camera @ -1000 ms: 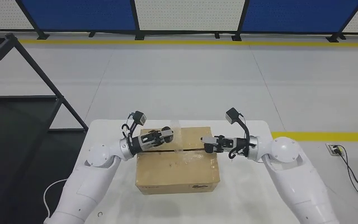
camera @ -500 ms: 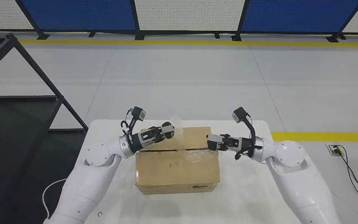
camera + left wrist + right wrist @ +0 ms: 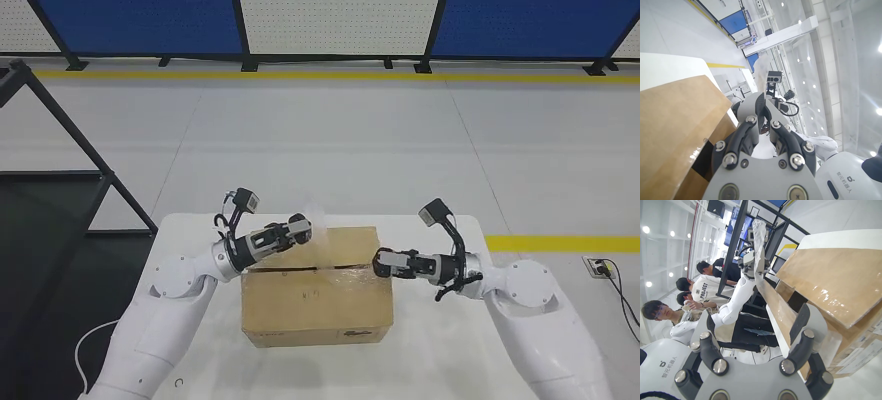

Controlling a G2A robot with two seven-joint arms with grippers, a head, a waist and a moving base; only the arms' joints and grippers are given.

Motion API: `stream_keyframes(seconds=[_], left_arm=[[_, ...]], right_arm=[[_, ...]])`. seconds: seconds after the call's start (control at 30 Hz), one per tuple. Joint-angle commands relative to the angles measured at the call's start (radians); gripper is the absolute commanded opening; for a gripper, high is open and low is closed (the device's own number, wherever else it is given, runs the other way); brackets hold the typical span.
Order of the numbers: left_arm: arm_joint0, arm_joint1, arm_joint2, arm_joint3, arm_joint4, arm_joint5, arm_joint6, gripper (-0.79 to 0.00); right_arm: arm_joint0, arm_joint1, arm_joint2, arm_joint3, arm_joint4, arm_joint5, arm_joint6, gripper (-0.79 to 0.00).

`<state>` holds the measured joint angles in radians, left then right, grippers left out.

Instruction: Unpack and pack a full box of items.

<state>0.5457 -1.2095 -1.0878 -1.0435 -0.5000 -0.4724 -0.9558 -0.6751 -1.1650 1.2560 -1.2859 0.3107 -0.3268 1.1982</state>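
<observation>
The cardboard box (image 3: pixel 315 295) sits mid-frame on the white worktop (image 3: pixel 430 330), its long axis running left to right; the left gripper (image 3: pixel 297 232), at its upper edge, pinches the peeled clear tape (image 3: pixel 758 237); the right gripper (image 3: pixel 381 264), spread wide and holding nothing, hangs at the seam's right end, nearest the lifted flap (image 3: pixel 829 275).

Top cam: mounted above your arms, looks down + fwd at the counter (image 3: pixel 430 330), mid range, box (image 3: pixel 315 300) centred in frame. L wrist cam: right behind the left pincer (image 3: pixel 763 102), v. close, aimed along it over the box's edge toward the right arm (image 3: pixel 829 147) and the ceiling (image 3: pixel 829 37). R wrist cam: right behind the right pincer (image 3: pixel 757 317), close, facing back across the box at the left arm (image 3: pixel 738 291). So your wrist cams face each other. All 3 share the box; both wrist views catch the tape strip (image 3: pixel 758 247).
</observation>
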Motion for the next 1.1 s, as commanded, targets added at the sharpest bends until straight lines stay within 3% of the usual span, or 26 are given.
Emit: stream_keyframes(seconds=[0.0, 0.33, 0.67, 0.77, 0.9, 1.07], left_arm=[[0.002, 0.000, -0.003, -0.006, 0.000, -0.001, 0.005, -0.785], [0.010, -0.001, -0.012, -0.047, 0.012, 0.009, 0.016, -0.785], [-0.027, -0.012, 0.011, -0.079, 0.047, 0.039, 0.039, -0.785], [-0.040, -0.017, 0.020, -0.082, 0.054, 0.045, 0.045, -0.785], [-0.050, -0.022, 0.031, -0.088, 0.064, 0.047, 0.048, -0.785], [-0.057, -0.028, 0.042, -0.090, 0.070, 0.049, 0.051, -0.785]], right_arm=[[0.006, 0.002, -0.007, 0.005, -0.016, 0.018, 0.007, 0.000], [0.001, 0.009, -0.004, -0.009, -0.019, 0.002, -0.026, 0.000], [-0.107, 0.030, 0.103, -0.084, 0.054, -0.127, -0.111, 0.000], [-0.138, 0.039, 0.127, -0.108, 0.085, -0.139, -0.068, 0.000], [-0.147, 0.050, 0.129, -0.116, 0.158, -0.154, 0.117, 0.000], [-0.147, 0.058, 0.101, -0.145, 0.205, -0.139, 0.156, 0.000]])
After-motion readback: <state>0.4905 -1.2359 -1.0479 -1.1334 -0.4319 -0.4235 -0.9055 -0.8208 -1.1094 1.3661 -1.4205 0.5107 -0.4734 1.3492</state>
